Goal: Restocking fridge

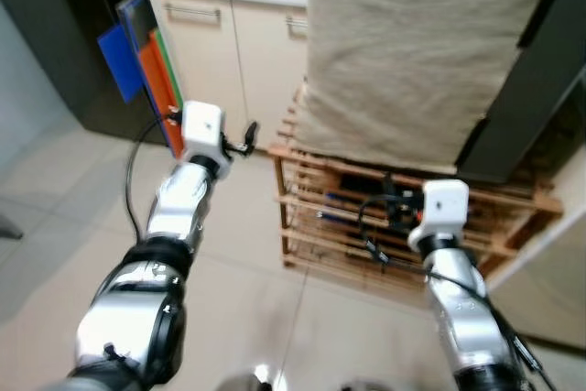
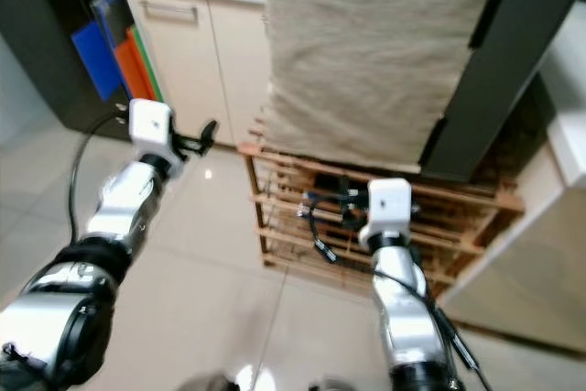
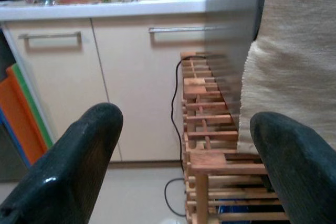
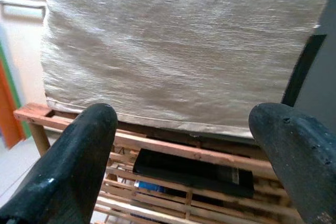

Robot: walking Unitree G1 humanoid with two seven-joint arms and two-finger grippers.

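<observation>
- Grippers first: the left gripper point(image 3: 178, 166) has its two black fingers point(image 3: 79, 166) spread wide with nothing between them and touching nothing; it hangs in the air in front of the cream cabinet point(image 1: 229, 61), near the wooden rack's left end.
- The right gripper point(image 4: 184, 166) is likewise spread wide and empty, pointed at the wooden rack point(image 1: 320, 217) and the cloth above it, not touching either.
- Both silver arms reach forward over the pale tiled floor point(image 1: 64, 199), the left arm point(image 1: 174, 217) well apart from the right arm point(image 1: 453, 290).
- A beige woven cloth point(image 1: 412, 52) covers a tall boxy thing standing on top of the rack; whether this is the fridge cannot be told, as the cloth hides it.
- A dark upright panel point(image 1: 540, 70) stands just beside the cloth's right edge.
- Inside the rack's slats lie a flat black item point(image 4: 194, 169) and something blue point(image 4: 149, 186), too dim to name.
- A black cable point(image 3: 173, 108) runs down between the cabinet and the rack.
- Blue, orange and green flat boards point(image 1: 142, 70) lean against the cabinet's left side.
- On the desk point(image 3: 105, 8) over the cabinet stand a few small containers, blurred.
</observation>
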